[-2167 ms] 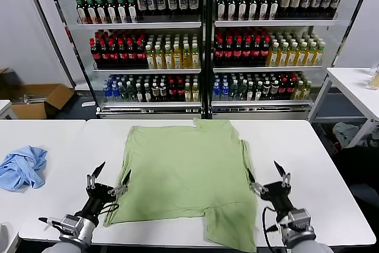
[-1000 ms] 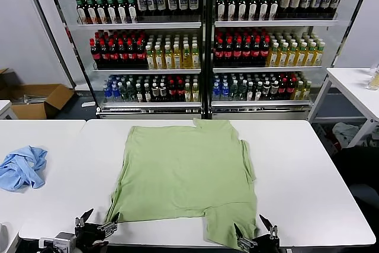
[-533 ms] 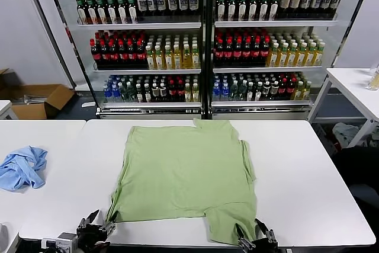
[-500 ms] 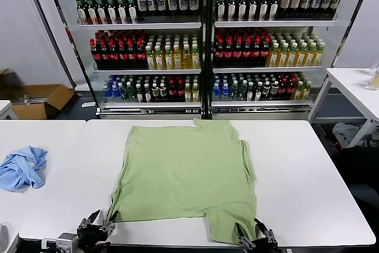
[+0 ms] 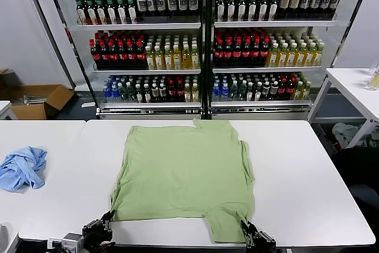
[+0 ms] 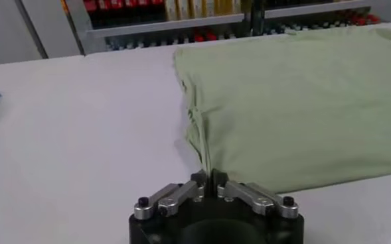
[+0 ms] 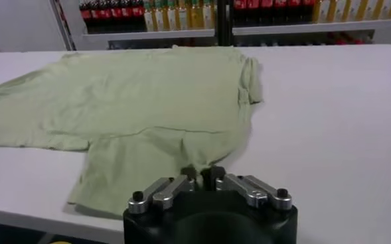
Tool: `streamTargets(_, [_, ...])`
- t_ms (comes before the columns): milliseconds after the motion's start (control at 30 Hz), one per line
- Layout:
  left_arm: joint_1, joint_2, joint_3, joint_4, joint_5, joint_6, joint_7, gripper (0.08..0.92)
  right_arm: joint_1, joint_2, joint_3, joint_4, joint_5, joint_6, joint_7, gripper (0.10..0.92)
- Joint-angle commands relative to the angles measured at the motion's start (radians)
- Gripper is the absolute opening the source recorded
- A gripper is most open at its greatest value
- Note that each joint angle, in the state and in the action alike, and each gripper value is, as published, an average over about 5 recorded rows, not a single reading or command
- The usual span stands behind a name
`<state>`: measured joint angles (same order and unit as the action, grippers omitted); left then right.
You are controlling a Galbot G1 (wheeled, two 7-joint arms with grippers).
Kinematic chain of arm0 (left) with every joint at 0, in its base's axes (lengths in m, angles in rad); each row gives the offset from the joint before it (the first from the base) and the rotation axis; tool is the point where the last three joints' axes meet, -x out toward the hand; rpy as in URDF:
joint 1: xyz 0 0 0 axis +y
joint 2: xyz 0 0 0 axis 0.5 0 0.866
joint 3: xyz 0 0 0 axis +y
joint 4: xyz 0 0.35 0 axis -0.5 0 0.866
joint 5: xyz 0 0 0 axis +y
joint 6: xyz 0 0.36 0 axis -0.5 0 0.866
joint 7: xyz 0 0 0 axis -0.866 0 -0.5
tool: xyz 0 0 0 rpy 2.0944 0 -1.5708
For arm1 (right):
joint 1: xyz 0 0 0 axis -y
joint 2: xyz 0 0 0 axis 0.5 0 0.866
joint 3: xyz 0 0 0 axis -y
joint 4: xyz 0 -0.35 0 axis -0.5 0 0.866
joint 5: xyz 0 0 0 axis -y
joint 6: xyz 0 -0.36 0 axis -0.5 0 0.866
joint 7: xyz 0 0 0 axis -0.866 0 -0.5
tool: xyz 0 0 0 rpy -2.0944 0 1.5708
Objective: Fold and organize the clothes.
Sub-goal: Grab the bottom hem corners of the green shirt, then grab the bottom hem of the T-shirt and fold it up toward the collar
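The light green shirt (image 5: 183,170) lies spread on the white table (image 5: 296,170), plain side up; its buttons and chest print are hidden. Its near hem stops short of the table's front edge. My left gripper (image 5: 107,223) is at the near left corner of the hem and is shut on the cloth, as the left wrist view (image 6: 207,176) shows with the shirt (image 6: 295,113) beyond it. My right gripper (image 5: 247,230) is at the near right flap and is shut on the shirt's edge, as the right wrist view (image 7: 202,174) shows with the shirt (image 7: 135,106).
A crumpled light blue garment (image 5: 21,167) lies on the table at the far left. Shelves of drink bottles (image 5: 201,45) stand behind the table. Another white table (image 5: 355,87) is at the right and a cardboard box (image 5: 35,102) is on the floor at the left.
Both grippers came down to the table's front edge, closed in on the shirt's near hem and shut on it. The near right flap has drawn up a little.
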<state>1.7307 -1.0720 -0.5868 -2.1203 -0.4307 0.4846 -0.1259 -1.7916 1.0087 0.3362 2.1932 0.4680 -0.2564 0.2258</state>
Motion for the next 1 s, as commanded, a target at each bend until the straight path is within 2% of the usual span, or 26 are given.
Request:
streamTargets(33, [0.019, 0.044, -0.033, -0.031, -0.012, -0.022, 0.019, 0.088, -0.013, -0.030, 0.061, 0.052, 0.064, 0.003, -0.037, 0.106])
streamTargets(333, [0.102, 0.109, -0.077, -0.115, -0.064, -0.012, 0.037, 0.084, -0.157, -0.114, 0.262, 0.188, 0.207, -0.023, -0.160, 0.106])
streamTargets(800, [0.388, 0.143, -0.233, -0.300, -0.057, 0.081, 0.042, 0.084, -0.352, -0.153, 0.387, 0.277, 0.131, -0.094, -0.290, 0.106])
streamTargets(1000, [0.358, 0.165, -0.322, -0.355, -0.146, 0.084, 0.038, 0.084, -0.275, -0.186, 0.402, 0.291, 0.208, -0.069, -0.242, 0.106])
